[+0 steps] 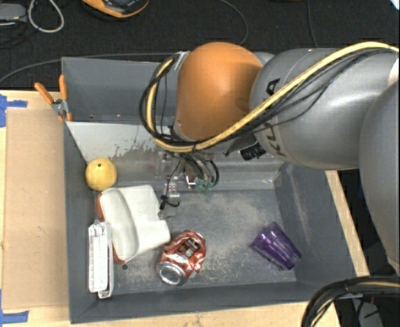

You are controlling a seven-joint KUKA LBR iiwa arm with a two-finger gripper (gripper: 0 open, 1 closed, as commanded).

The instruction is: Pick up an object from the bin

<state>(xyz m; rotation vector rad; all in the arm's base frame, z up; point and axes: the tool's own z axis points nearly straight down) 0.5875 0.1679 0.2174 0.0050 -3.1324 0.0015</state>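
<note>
Grey metal bin [237, 213], squashed red can [181, 256] at the near side, purple cup [276, 246] to its right, long white bar [99, 259] near left, white pad [135, 220] just past it, gripper [176, 186] low at the pad's right edge, open or closed cannot be told, yellow ball [101, 174] farther left.

In the bin [237, 216], a ball [101, 174] is sitting at ten o'clock. A slab [137, 220] is lying at nine, a strip [99, 259] at eight beside it. A can [182, 256] is lying at six, and a cup [276, 246] at four, well apart. The gripper [167, 199] is hanging at the slab's one o'clock.
</note>
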